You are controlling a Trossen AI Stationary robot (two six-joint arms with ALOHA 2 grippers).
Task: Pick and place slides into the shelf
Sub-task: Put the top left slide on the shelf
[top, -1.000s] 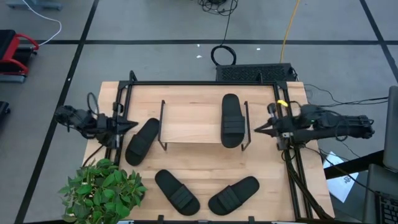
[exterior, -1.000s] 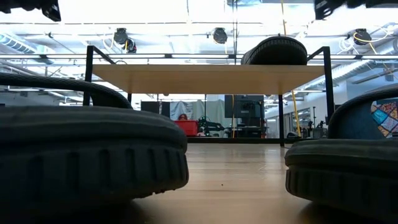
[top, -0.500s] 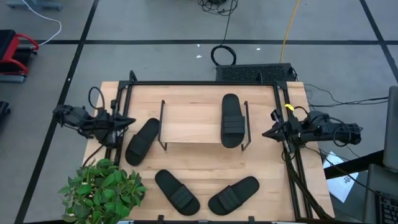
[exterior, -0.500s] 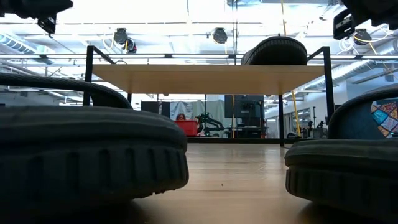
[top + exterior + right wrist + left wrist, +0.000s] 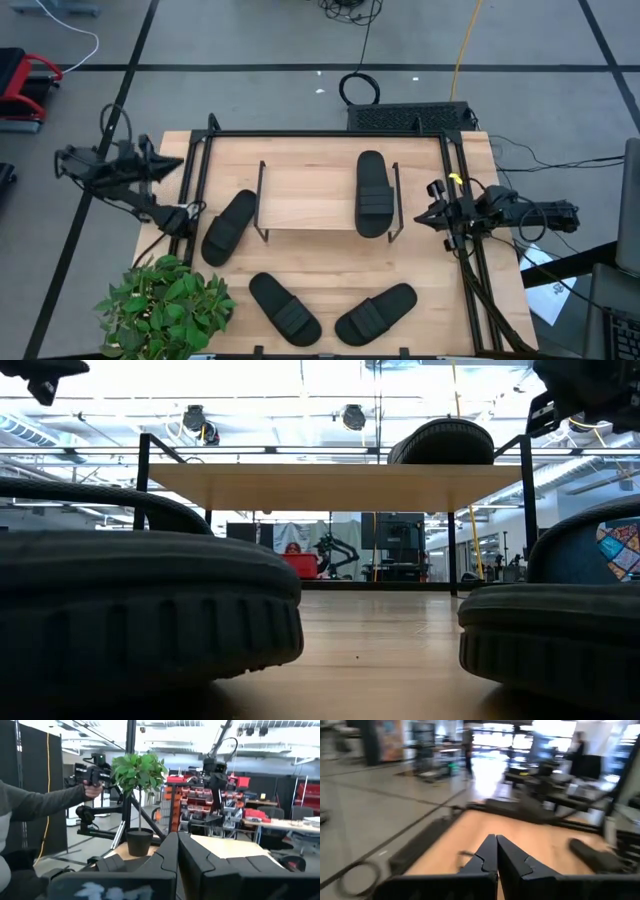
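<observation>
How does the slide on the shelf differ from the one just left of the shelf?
The slide on the shelf rests up on the shelf board's right part; the slide beside it lies on the table. The first runs straight along the board's depth; the second lies at a slant. Both are black with ribbed straps.

Left arm out past the table's left edge, left gripper (image 5: pixel 172 160) pointing in toward the table, fingers (image 5: pixel 487 855) pressed together. Right arm low at the right edge, right gripper (image 5: pixel 420 217) pointing in too, fingers (image 5: pixel 170 851) pressed together, holding nothing.
</observation>
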